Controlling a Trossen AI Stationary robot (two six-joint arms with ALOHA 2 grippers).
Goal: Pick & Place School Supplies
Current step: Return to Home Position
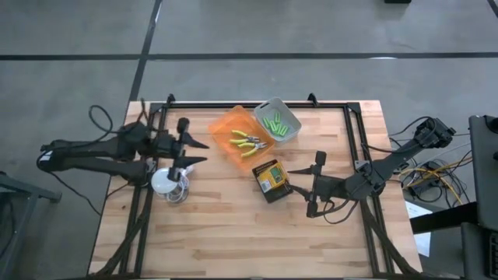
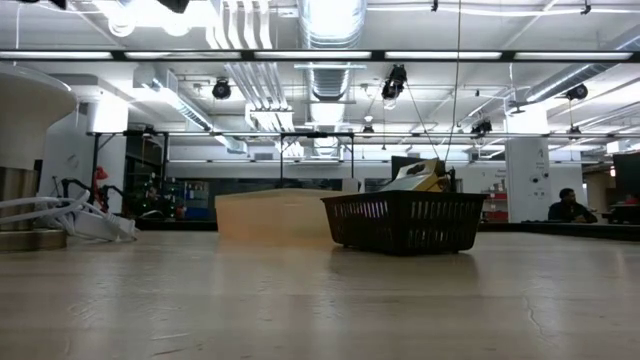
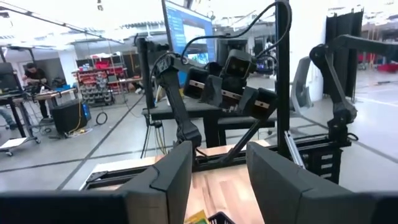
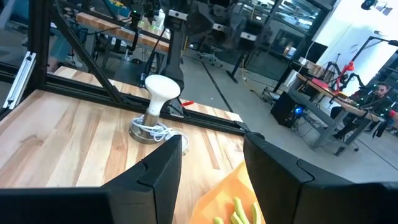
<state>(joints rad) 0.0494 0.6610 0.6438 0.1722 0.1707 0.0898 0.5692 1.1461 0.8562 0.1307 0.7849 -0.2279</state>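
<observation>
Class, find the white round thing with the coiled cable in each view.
High view: white round thing, on the table's left part.
Low view: far left.
Left wrist view: not in it.
Right wrist view: upper middle.
Landmark in those three: orange bin.

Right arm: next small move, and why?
Likely draw the right end effector back from the black bin toward its own side: it is open and empty beside the bin, and the yellow crayon boxes already lie inside.

Pliers [image 1: 247,141] lie in the centre bin [image 1: 222,128]; marker sticks [image 1: 274,122] in the rear bin [image 1: 296,124] right of it; printed boxes [image 1: 269,176] in the basket [image 1: 277,193] in front.
</observation>
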